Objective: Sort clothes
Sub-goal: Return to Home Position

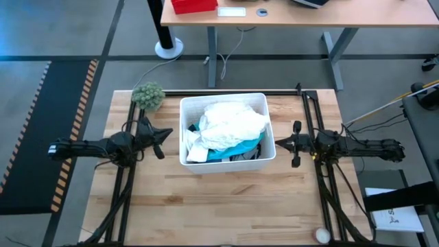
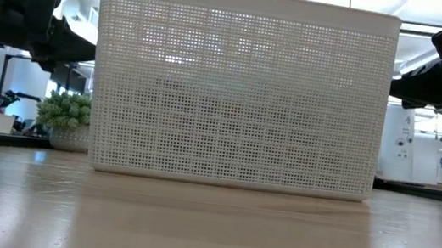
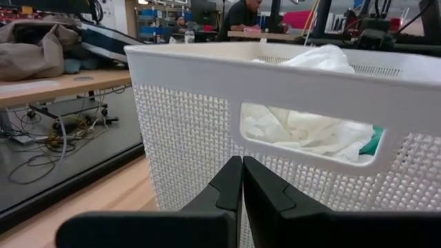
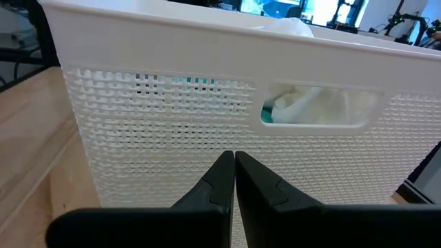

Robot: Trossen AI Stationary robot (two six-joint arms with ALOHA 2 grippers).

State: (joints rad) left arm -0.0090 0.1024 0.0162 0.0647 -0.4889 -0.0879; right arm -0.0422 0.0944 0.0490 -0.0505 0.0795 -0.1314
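**Bin Fills the Middle; Near Half of the Desk Lies Open**

The white bin (image 1: pixel 223 99) stands mid-desk (image 1: pixel 219 206), with clothes (image 1: pixel 232 122) heaped above its rim. It blocks the line between the left claw (image 1: pixel 167 134) and the right claw (image 1: pixel 278 143), each pinched closed just beside an end wall. A potted green plant (image 1: pixel 148 95) occupies the far left corner. Bare wood spans the near half, except for a small pale ball (image 1: pixel 321 234) at the near right.

One white bin (image 1: pixel 226 160), one potted green plant (image 1: pixel 148 95), one turquoise garment (image 1: pixel 241 147), one white clothes heap (image 1: pixel 233 123).
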